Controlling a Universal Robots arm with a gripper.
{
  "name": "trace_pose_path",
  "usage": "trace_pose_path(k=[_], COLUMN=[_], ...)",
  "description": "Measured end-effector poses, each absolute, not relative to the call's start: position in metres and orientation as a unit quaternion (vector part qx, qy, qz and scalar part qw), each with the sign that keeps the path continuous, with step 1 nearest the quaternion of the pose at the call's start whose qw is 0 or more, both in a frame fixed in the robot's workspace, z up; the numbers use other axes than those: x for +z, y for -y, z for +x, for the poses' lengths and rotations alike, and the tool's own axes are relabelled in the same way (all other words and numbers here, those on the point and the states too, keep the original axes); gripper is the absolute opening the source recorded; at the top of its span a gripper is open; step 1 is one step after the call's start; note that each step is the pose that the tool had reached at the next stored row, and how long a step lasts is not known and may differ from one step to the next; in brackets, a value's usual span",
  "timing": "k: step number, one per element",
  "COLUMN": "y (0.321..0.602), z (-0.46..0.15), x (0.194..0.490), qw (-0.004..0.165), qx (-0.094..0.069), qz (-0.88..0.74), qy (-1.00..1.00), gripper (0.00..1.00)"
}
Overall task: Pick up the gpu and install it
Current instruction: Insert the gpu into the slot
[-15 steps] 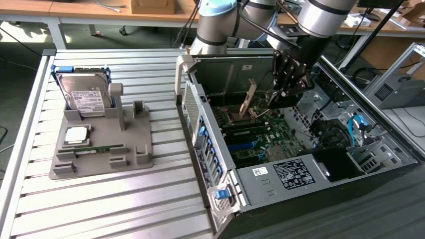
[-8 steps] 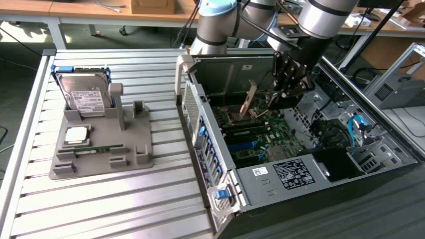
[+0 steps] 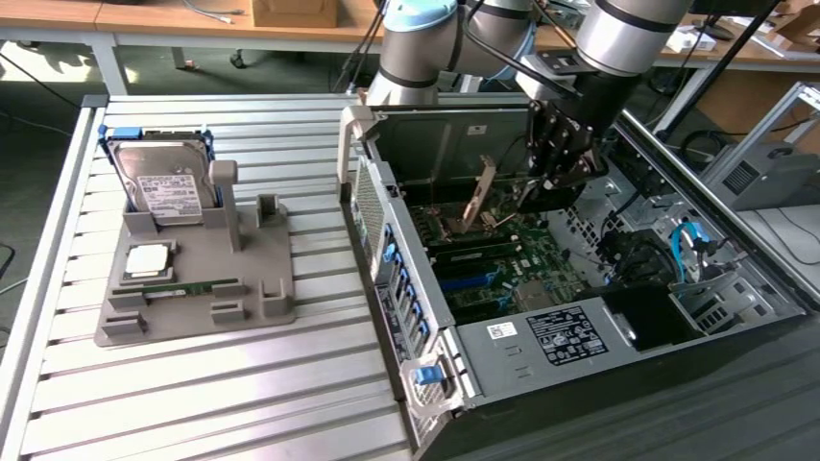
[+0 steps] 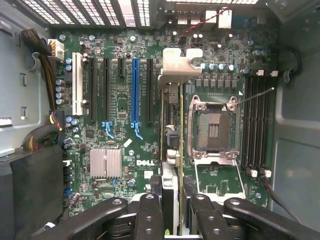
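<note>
In the exterior view, the claw (image 3: 548, 187) is seen lowered into the open computer case (image 3: 423, 288), above the motherboard (image 3: 506, 269). The gpu (image 3: 485, 192) is carried on edge just beside the claw, toward the exterior view's left of it, slightly tilted and apparently clear of the board. Well apart from the claw, on the desk (image 3: 192, 403), a grey holder (image 3: 192, 298) is seen with the hard drive (image 3: 164, 187) standing in it and a memory stick (image 3: 180, 285) lying flat.

In the wrist view, the claw (image 4: 172, 202) is shown clamped on the gpu (image 4: 171, 140). The fingers (image 4: 149, 212) are pressed against either face of the card, which is seen edge-on. It runs straight ahead of the claw to its metal bracket (image 4: 179, 64). The blue slot (image 4: 135, 90) lies ahead of the claw and to one side of the card's line, not under it. The empty processor socket (image 4: 214, 127) lies to the other side. The card is not yet seated in any slot.

The gpu is judged light and stiff, but fragile: its small parts and contact edge could be harmed by a hard squeeze or a skewed push. A hold is best taken on the flat faces near the upper edge, away from fan and contacts, much as appears here. So thin a card may pivot in the grip if loaded off its line.
</note>
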State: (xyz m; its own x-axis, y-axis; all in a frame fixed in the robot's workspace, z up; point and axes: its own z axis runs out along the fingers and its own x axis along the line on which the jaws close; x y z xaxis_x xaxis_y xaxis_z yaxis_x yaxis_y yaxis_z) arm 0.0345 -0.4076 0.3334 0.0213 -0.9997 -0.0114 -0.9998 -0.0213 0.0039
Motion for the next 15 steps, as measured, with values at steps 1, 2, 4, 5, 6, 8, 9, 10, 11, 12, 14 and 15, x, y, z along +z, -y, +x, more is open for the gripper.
trace_pose_path(k=[1,2,4,5,6,8,9,10,11,12,14,15], y=[0.4079,0.4081,0.4085,0.4088,0.4090,0.4096,0.4098,0.4102,0.4103,0.4105,0.4109,0.4113], z=[0.0344,0.0344,0.0344,0.0343,0.0343,0.0343,0.0343,0.0342,0.0342,0.0342,0.0342,0.0342], x=[0.3333,0.3333,0.3332,0.3332,0.3331,0.3330,0.3330,0.3329,0.3329,0.3328,0.3328,0.3327], qw=[0.003,0.003,0.003,0.003,0.003,0.003,0.003,0.003,0.003,0.003,0.003,0.003], qx=[0.005,0.005,0.005,0.005,0.005,0.005,0.005,0.005,0.005,0.005,0.005,0.005], qz=[-0.715,-0.715,-0.715,-0.715,-0.715,-0.715,-0.715,-0.715,-0.715,-0.715,-0.715,-0.715], qy=[-0.700,-0.700,-0.699,-0.700,-0.700,-0.700,-0.700,-0.700,-0.700,-0.700,-0.700,-0.700], gripper=[0.27,0.27,0.27,0.27,0.27,0.27,0.27,0.27,0.27,0.27,0.27,0.27])
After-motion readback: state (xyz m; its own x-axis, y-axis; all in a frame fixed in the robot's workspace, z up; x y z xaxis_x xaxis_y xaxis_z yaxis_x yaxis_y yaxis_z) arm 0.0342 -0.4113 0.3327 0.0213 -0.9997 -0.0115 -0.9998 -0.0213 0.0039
